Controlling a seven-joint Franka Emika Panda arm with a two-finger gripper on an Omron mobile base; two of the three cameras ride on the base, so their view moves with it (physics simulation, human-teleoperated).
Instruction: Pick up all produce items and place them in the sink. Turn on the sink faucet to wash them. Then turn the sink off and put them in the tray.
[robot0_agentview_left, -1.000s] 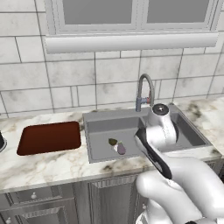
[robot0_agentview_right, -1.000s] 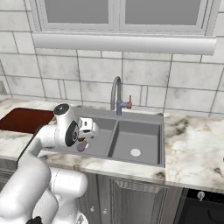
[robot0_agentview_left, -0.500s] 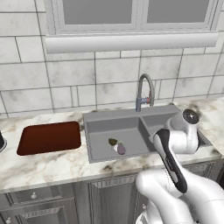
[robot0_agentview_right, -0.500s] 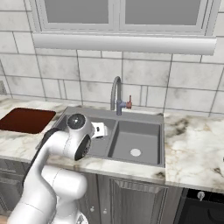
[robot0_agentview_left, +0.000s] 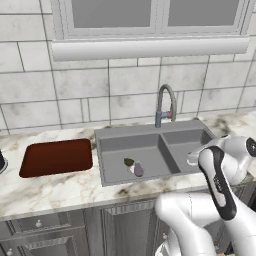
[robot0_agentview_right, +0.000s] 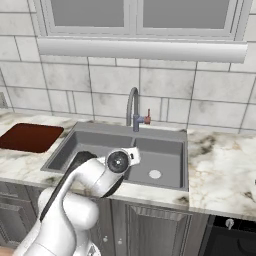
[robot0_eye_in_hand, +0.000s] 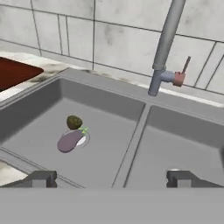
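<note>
The hand (robot0_eye_in_hand: 112, 179) is spread wide with nothing in it, hanging over the front rim of the sink (robot0_eye_in_hand: 131, 144), roughly in line with the divider between the two basins, and looking toward the back wall. Both produce items sit in the left basin: the eggplant (robot0_eye_in_hand: 70, 141) lies flat on the basin floor over the drain, its long axis running diagonally, green stem end angled toward the divider and the back, fat purple end toward the sink's front left corner. The olive-brown roundish item (robot0_eye_in_hand: 74, 122) is right behind it on the faucet side, touching it or nearly so, hard to say which. From the left base camera the pair sits about mid-basin, a bit toward the divider, with bare grey floor on all sides, more of it toward the sink's left wall. The right basin has just its pale drain. The sink faucet (robot0_eye_in_hand: 165, 48) rises from the back rim right behind the divider, with its reddish handle sticking out on the right-basin side. The tray (robot0_agentview_left: 57, 157) lies on the counter (robot0_agentview_left: 55, 187) left of the sink, apart from it with a strip of marble in between.
</note>
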